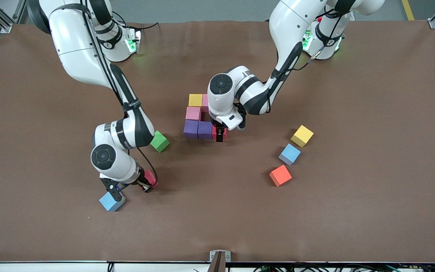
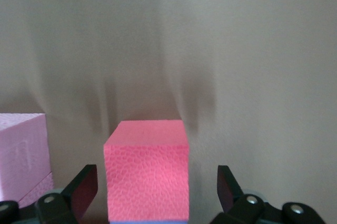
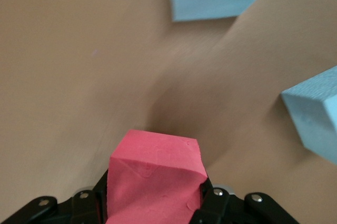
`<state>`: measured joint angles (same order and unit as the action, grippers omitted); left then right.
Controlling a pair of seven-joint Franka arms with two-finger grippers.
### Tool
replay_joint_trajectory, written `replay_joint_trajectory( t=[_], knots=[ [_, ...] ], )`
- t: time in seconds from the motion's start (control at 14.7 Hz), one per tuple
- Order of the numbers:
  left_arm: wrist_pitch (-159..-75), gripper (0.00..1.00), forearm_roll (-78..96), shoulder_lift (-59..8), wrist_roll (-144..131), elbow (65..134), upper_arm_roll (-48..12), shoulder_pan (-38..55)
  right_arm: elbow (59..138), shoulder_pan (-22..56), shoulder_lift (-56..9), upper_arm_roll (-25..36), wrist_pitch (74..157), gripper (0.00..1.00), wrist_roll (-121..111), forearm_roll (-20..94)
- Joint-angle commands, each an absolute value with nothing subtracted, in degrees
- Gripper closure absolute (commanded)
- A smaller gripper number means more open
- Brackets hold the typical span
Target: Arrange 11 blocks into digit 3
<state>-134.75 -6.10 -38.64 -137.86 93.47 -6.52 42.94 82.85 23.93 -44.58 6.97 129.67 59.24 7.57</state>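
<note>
My left pincer (image 1: 220, 135) is hanging with its fingers spread wide over the end of the half-built digit 3 (image 1: 201, 117), and the pink-red block (image 2: 147, 174) is sitting free between the pads, touching neither, resting on the desk (image 1: 353, 211) beside two purple blocks (image 1: 198, 129); a pale pink block (image 2: 20, 155) is standing just to one side of that pincer. My right pincer (image 1: 147, 184) is pinching a red block (image 3: 155, 182) between its pads, low over the desk at the right arm's end, with a light blue block (image 1: 111, 201) just beside it and a green block (image 1: 159, 141) a little way off. Three more loose blocks, yellow (image 1: 302, 135), blue (image 1: 289, 154) and orange (image 1: 280, 175), are lying well apart from my left pincer toward the left arm's end. I am judging these foam cubes to be very light and somewhat soft: the pebbled matte skin should be gripping the pads well, but a hard squeeze would be denting the faces, and the red one already looks slightly creased at the pads. The best hold, I am reckoning, is square across two opposite flat faces near mid-height, never corner to corner, since a light cube is twisting or skidding easily and could be nudging its placed neighbours out of line.
</note>
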Motion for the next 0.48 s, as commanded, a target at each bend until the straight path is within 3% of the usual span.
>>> replay_joint_trajectory(
  t=[0.0, 0.41],
  knots=[
    [-131.0, 0.00, -4.6, -31.8, -134.3, 98.0, -6.7, 42.7, 83.8, 26.6, -43.0, 7.0, 128.9, 0.98, 53.5, 7.8],
    [-118.8, 0.00, -0.3, -22.4, -104.4, 99.0, -6.7, 34.5, 87.9, 31.7, -40.4, 7.2, 128.7, 0.98, 41.4, 7.3]
  ],
)
